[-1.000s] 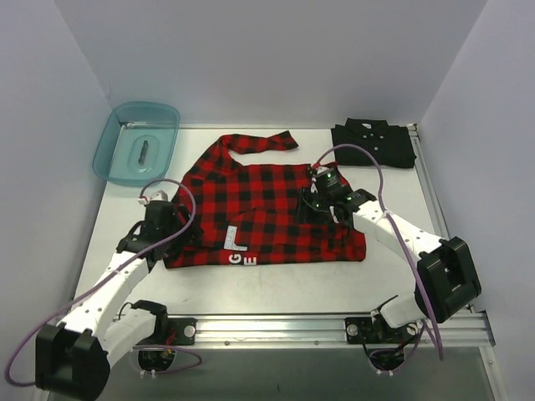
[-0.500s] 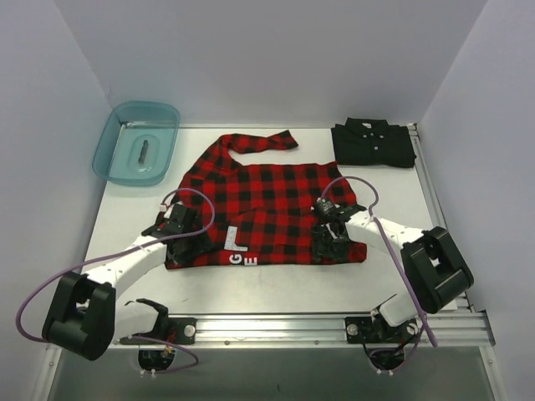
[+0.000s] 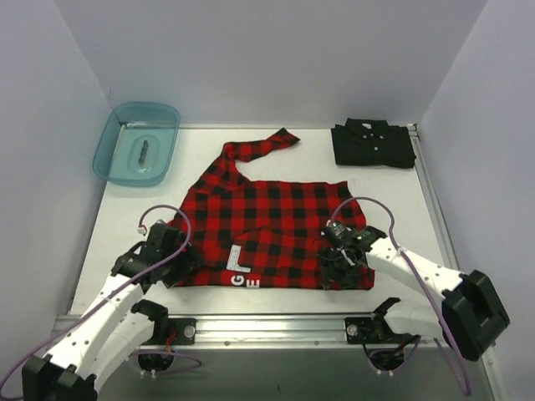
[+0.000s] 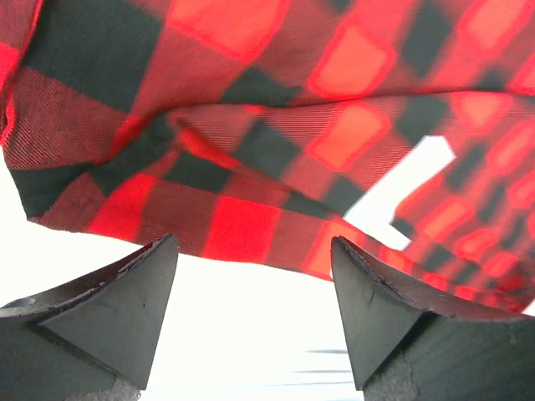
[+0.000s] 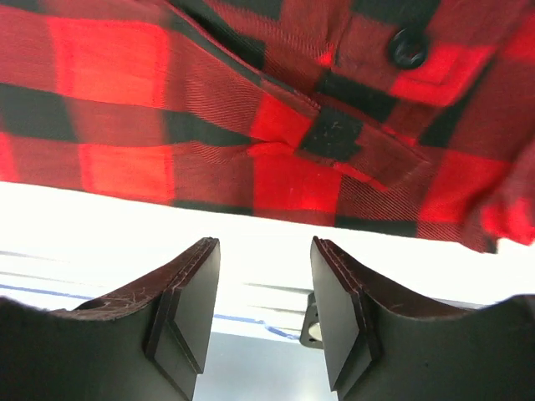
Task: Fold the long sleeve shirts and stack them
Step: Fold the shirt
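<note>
The left hand (image 4: 255,251) is gaping wide and the right hand (image 5: 263,246) is standing half open, both empty, with the hem of the plaid shirt (image 3: 276,225) lying just ahead of their fingertips, so the fold is seemingly only starting and calling for pinching that hem and carrying it forward.

My two white tubular arms (image 3: 100,311), chunky black joint housings (image 3: 476,305), a thin purple cable (image 3: 359,199) looping off each wrist, left gripper (image 4: 253,242) and right gripper (image 5: 265,242) with scuffed matte-black wedge fingers (image 5: 180,313)
</note>
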Controlling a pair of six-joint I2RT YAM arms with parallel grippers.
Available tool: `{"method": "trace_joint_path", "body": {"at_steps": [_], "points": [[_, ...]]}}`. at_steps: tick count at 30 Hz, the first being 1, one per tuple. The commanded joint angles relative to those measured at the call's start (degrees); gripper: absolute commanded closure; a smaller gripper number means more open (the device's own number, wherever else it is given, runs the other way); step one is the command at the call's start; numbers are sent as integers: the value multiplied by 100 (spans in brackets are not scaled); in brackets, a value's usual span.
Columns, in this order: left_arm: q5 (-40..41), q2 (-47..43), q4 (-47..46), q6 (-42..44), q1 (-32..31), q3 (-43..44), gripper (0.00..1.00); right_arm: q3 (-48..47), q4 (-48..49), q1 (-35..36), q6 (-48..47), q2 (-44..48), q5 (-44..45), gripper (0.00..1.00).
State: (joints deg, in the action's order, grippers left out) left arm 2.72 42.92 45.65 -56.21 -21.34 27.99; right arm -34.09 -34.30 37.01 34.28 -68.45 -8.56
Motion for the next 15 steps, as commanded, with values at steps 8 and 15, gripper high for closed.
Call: {"method": "trace_joint_path", "body": {"at_steps": [8,15], "points": [[650,1999,-837,1391,-1,2113,15,-2399,-402,-97,-835,-622,1338,52],[897,3714,-1752,1727,113,2676,15,-3122,160,-449,-1117,-2119,1243,53]]}}
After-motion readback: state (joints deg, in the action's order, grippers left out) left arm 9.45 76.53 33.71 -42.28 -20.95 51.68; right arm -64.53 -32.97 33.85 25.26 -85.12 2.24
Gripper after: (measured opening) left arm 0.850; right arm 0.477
